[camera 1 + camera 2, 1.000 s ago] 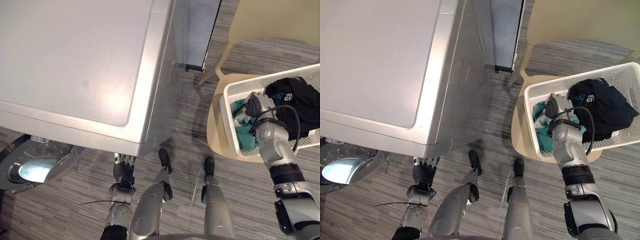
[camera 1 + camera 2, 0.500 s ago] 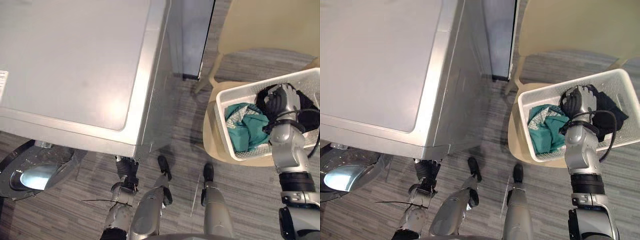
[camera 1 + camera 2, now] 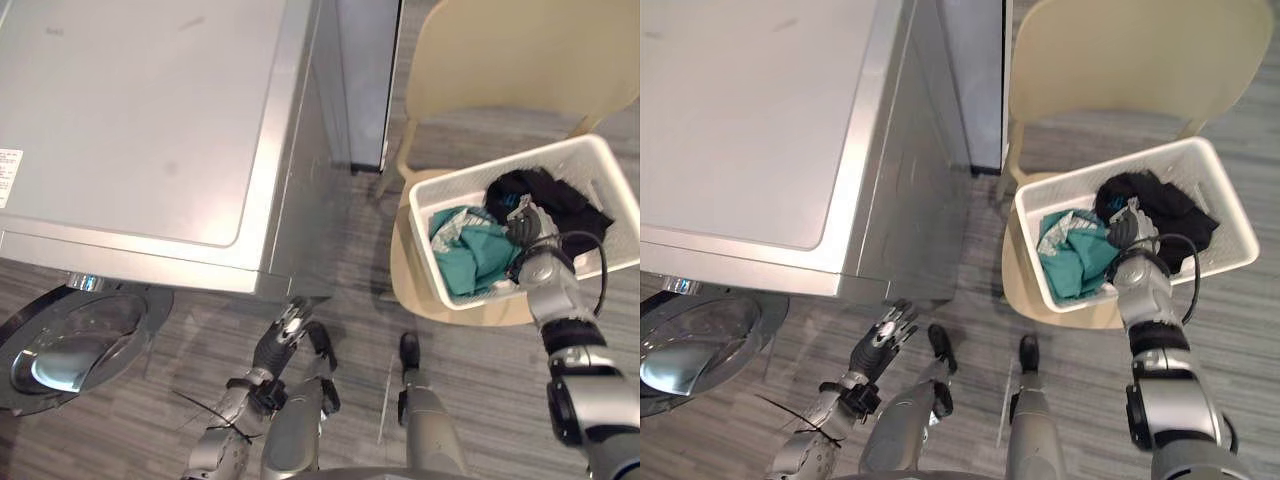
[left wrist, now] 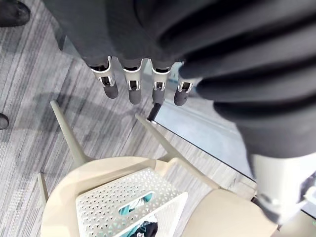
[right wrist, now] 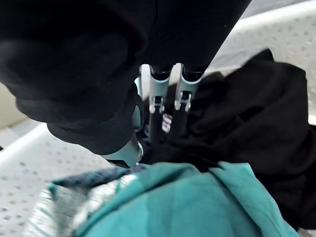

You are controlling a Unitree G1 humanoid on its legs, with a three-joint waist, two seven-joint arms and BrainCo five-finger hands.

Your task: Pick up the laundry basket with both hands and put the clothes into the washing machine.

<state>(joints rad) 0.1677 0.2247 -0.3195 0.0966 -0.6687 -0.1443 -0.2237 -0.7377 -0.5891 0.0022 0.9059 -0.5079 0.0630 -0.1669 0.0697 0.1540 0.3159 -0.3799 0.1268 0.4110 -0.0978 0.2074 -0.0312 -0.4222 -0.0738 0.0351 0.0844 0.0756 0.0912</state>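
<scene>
The white laundry basket (image 3: 500, 170) stands on the seat of a cream chair (image 3: 500, 60), to the right of the washing machine (image 3: 140, 120). Inside lie a teal garment (image 3: 470, 250) and a black garment (image 3: 555, 195). My right hand (image 3: 530, 225) is down in the basket between the two. In the right wrist view its fingers (image 5: 157, 106) are straight and reach onto the black garment (image 5: 256, 113), with the teal garment (image 5: 197, 202) beside them. My left hand (image 3: 283, 330) hangs open near the machine's front corner, fingers (image 4: 133, 84) straight and holding nothing.
The machine's round door (image 3: 70, 345) stands open at the lower left, low above the striped grey floor. A dark panel (image 3: 365, 80) stands between the machine and the chair. The left wrist view looks across at the chair (image 4: 98, 170) and basket (image 4: 123, 197).
My right hand's curled fingers have straightened, and it has moved from the teal garment towards the black one. My left hand has lifted away from the machine's front. The camera has shifted.
</scene>
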